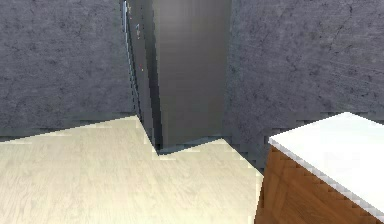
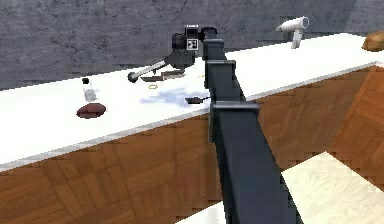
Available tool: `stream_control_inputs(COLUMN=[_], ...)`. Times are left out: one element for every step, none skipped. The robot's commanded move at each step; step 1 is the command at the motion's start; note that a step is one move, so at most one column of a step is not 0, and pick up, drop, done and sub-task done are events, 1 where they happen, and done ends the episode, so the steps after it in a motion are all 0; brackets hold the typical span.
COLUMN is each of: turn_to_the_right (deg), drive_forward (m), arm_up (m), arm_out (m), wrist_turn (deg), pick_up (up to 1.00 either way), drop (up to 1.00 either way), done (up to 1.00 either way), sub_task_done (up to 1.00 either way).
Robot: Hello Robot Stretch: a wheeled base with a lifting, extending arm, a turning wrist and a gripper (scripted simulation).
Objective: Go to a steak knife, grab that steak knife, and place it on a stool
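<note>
Kitchen, midday: the gripper [image 2: 140, 74] is reaching across the white counter [image 2: 60, 130], fingers pointing toward 9 o'clock. Whether it is holding anything cannot be told, nor which blob is the steak knife. A small dark item [image 2: 195, 98] is lying at its 4 o'clock, beside the arm [image 2: 235, 140].

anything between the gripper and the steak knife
I can't tell which thing here is the knife, so this can't be settled. The gripper shows against the white counter. Near it lie a small ring and a dark object. A small bottle stands farther left.
</note>
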Motion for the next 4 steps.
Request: stream_control_inputs(turn_to_the_right=[0.0, 0.0, 0.0, -45.0], drive_forward=[0.00, 0.00, 0.00, 0.00], arm_up=[0.00, 0.00, 0.00, 0.00], arm_out=[0.00, 0.00, -0.48, 0.00], wrist_turn=[-45.0, -36.0, 0.0, 0.0], pick_up=[0.00, 0.00, 0.00, 0.00], drop=[0.00, 0.00, 0.00, 0.00], done=[0.00, 0.00, 0.00, 0.00], sub_task_done=[0.00, 0.00, 0.00, 0.00])
